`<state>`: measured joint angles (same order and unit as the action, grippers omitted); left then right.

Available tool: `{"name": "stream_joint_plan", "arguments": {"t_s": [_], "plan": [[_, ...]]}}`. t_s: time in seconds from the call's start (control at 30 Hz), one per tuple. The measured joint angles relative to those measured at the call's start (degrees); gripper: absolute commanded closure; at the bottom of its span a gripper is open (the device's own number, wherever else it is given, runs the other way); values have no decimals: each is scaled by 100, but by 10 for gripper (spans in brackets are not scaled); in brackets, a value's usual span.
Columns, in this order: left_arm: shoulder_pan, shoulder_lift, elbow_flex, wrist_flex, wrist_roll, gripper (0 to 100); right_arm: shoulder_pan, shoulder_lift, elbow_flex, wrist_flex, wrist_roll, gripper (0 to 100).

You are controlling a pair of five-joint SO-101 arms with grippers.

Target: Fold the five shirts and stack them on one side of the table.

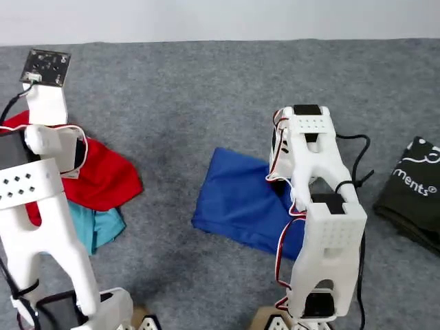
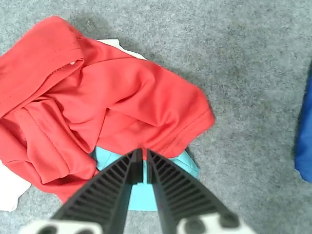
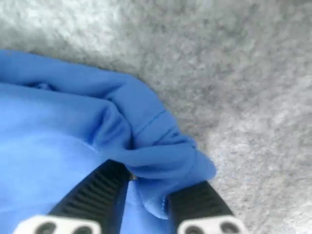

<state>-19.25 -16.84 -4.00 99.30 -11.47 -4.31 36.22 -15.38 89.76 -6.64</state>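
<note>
A crumpled red shirt [image 1: 103,175] lies at the table's left on top of a teal shirt [image 1: 100,227]. In the left wrist view the red shirt [image 2: 97,102] covers most of the teal one [image 2: 187,163], and a white shirt [image 2: 9,192] peeks out beneath. My left gripper [image 2: 143,157] is shut, its tips well above the red hem. A partly folded blue shirt [image 1: 237,203] lies mid-table under my right arm [image 1: 313,158]. My right gripper [image 3: 156,178] is shut on a bunched fold at the blue shirt's [image 3: 58,146] corner.
A folded black shirt [image 1: 412,192] with white print sits at the table's right edge. Grey carpet-like table surface [image 1: 206,89] stretches bare across the back and between the two arms. The blue shirt's edge [image 2: 304,141] appears in the left wrist view.
</note>
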Motion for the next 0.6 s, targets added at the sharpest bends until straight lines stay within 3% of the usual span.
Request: {"name": "stream_joint_plan", "arguments": {"t_s": [0.2, 0.6], "plan": [[0, 0, 0, 0, 0, 978, 53, 18, -721, 9, 308, 988], [0, 0, 18, 0, 0, 978, -360, 932, -2708, -1389, 3042, 989]]}}
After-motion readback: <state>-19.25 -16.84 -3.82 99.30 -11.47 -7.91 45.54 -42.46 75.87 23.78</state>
